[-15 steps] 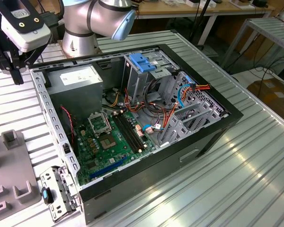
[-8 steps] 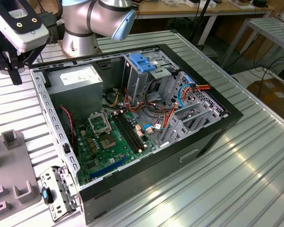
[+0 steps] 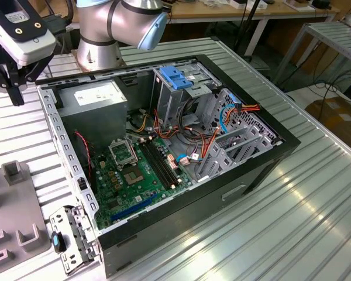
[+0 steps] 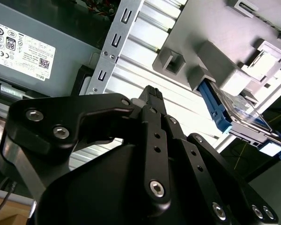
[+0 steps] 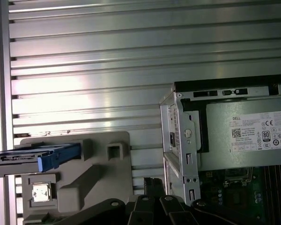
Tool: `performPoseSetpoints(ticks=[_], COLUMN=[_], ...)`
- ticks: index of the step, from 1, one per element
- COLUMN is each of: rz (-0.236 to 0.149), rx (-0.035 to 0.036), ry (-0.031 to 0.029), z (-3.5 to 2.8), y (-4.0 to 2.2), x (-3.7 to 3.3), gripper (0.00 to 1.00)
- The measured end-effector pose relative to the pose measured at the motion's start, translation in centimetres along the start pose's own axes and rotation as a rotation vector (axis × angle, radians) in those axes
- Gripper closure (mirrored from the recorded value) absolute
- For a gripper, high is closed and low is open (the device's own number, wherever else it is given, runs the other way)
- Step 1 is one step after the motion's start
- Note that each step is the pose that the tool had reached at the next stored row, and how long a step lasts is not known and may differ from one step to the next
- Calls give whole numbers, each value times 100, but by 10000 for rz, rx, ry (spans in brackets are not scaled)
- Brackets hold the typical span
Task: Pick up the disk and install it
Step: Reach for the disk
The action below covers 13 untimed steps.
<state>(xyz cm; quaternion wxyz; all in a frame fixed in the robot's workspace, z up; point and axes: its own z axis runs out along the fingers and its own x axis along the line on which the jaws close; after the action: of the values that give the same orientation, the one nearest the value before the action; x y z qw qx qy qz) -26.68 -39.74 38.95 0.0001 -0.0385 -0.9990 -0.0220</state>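
The disk (image 4: 235,111) is a flat silver drive with bright blue rails, lying in a slot of the grey fixture block (image 4: 210,56). In the first wrist view the disk (image 5: 35,158) sticks out over the edge of the fixture block (image 5: 91,176). My gripper (image 4: 152,92) hangs above the ribbed table between the fixture and the computer case, apart from the disk. Its black fingers are shut with nothing between them. In the exterior view the gripper (image 3: 11,88) is at the far left, beside the back corner of the open computer case (image 3: 76,170).
The open case holds a grey power-supply box (image 3: 96,102), a green motherboard (image 3: 134,175), a drive cage with a light-blue latch plate (image 3: 174,76) and loose cables. A small metal bracket (image 3: 73,231) lies by the case's front corner. The ribbed metal table (image 3: 292,222) stretches around.
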Motion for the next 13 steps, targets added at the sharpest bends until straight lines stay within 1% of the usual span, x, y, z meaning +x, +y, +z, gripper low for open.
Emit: performPoseSetpoints(ticks=[13], rz=[0], rx=[0], ry=[0], z=[0], y=[-4], x=[54], gripper=[89])
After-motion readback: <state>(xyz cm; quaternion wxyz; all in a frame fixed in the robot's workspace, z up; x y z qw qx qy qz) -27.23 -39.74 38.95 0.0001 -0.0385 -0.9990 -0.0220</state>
